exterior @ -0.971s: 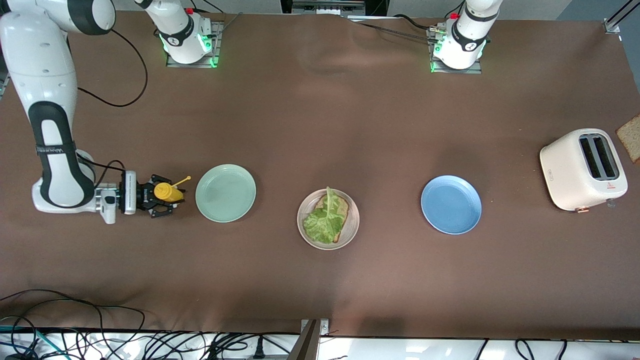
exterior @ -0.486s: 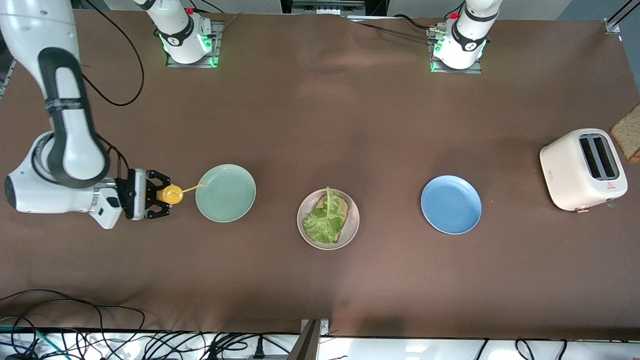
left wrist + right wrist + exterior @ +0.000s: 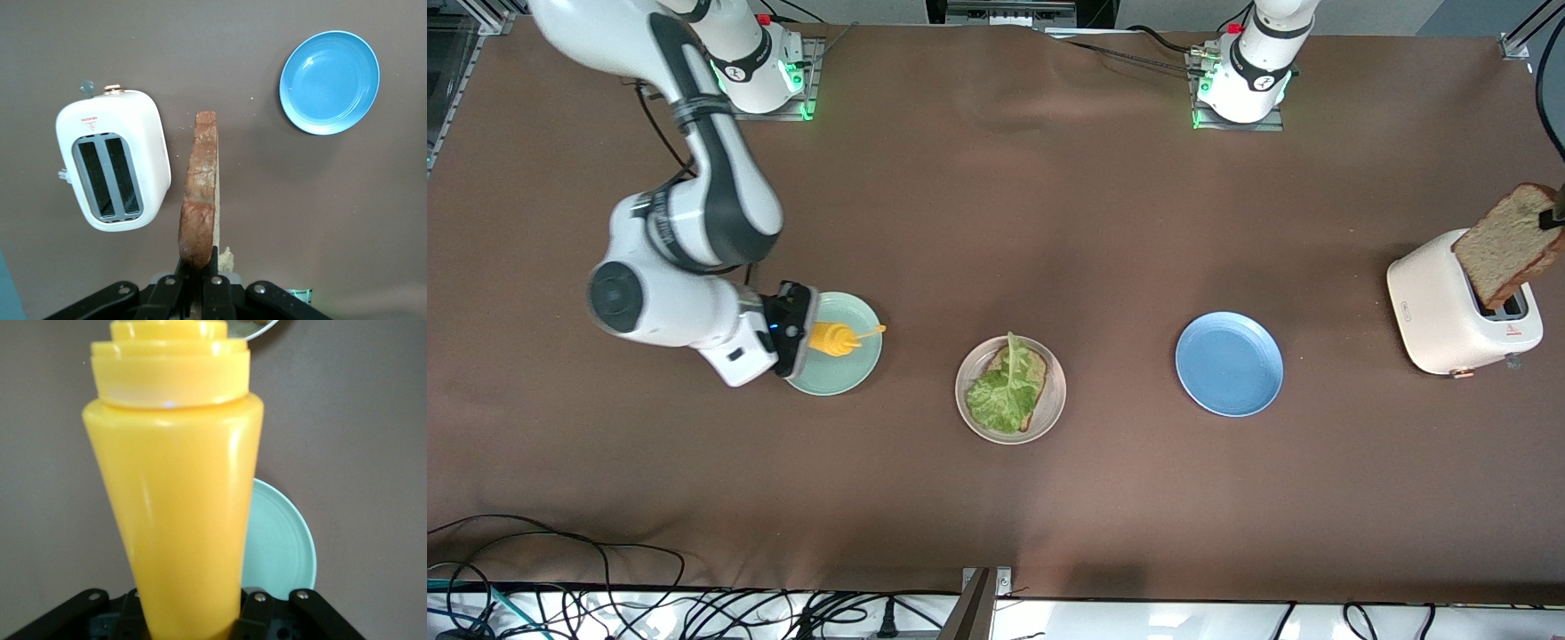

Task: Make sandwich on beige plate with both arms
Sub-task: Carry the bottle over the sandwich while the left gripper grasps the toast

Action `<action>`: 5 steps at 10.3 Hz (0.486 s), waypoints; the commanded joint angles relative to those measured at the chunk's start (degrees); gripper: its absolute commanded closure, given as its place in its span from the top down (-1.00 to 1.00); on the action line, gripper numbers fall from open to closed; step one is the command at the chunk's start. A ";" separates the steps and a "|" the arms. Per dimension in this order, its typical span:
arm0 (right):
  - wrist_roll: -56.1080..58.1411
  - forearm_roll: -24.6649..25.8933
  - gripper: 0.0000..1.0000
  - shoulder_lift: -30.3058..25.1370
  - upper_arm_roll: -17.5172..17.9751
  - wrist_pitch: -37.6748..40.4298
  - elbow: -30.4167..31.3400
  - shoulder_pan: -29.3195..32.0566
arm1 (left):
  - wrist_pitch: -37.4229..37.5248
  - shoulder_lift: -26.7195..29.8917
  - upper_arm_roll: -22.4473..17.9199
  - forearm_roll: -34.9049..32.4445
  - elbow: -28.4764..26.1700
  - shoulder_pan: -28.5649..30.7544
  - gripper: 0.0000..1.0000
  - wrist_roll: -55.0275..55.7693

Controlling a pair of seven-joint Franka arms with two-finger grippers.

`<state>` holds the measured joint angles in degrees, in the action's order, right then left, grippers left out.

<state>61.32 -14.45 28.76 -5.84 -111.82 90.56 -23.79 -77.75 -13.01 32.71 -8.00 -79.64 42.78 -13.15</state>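
The beige plate (image 3: 1057, 391) sits mid-table with one brown bread slice (image 3: 1037, 364) on it and a green lettuce leaf (image 3: 1003, 393) on top. My left gripper (image 3: 1552, 213) is shut on the edge of a second bread slice (image 3: 1504, 242) and holds it up, tilted, over the toaster; it shows edge-on in the left wrist view (image 3: 200, 193), gripped by the gripper (image 3: 198, 267). My right gripper (image 3: 811, 336) is shut on a yellow squeeze bottle (image 3: 835, 339), held sideways over the mint-green plate (image 3: 838, 375). The bottle (image 3: 180, 507) fills the right wrist view, hiding most of the gripper (image 3: 193, 617).
A white two-slot toaster (image 3: 1445, 302) stands at the left arm's end of the table, with both slots empty in the left wrist view (image 3: 110, 167). A blue plate (image 3: 1229, 363) lies between the toaster and the beige plate. Cables lie along the front edge.
My right arm has swung from the table's end toward the middle, carrying the yellow bottle over the mint-green plate. My left gripper has brought the bread slice into view over the toaster.
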 commanded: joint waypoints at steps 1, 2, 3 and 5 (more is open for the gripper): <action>-11.53 7.12 -1.00 -0.21 -2.51 0.02 -1.69 -7.38 | -1.95 -2.37 -0.01 1.24 0.53 -1.03 -1.00 4.78; -15.40 11.59 -1.00 0.84 -2.51 0.37 -3.27 -10.02 | -2.31 -2.98 -0.01 1.15 0.53 -1.12 -1.00 5.15; -18.66 15.81 -1.00 1.81 -2.51 0.72 -4.77 -12.66 | -2.40 -3.16 -0.01 1.15 0.53 -1.12 -1.00 5.15; -24.55 23.11 -1.00 4.01 -2.78 0.81 -5.40 -17.41 | -2.41 -3.43 -0.01 0.97 0.45 -1.03 -1.00 5.15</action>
<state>40.57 4.23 29.99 -7.15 -112.08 87.92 -37.78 -80.00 -16.54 32.63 -8.00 -79.68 41.68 -8.84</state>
